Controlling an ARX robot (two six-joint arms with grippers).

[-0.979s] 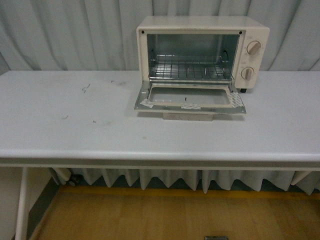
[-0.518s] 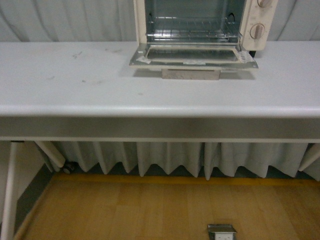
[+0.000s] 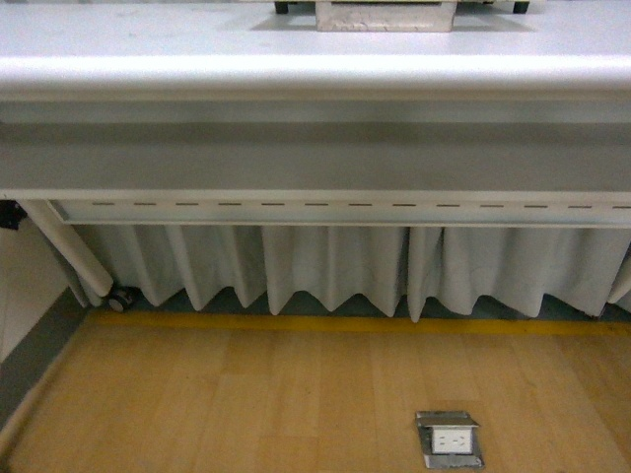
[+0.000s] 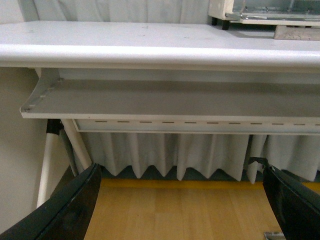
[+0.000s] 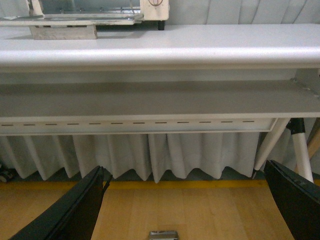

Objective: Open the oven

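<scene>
Oven (image 5: pixel 85 17) door lay dropped flat over tabletop (image 3: pixel 296 69), so you'd parked both claws (image 4: pixel 182 200) (image 5: pixel 185 205) low w/ jaws apart, empty.

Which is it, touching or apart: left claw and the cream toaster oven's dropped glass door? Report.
Apart. The left wrist view shows the left claw below the white table edge, the cream oven door on top.
</scene>
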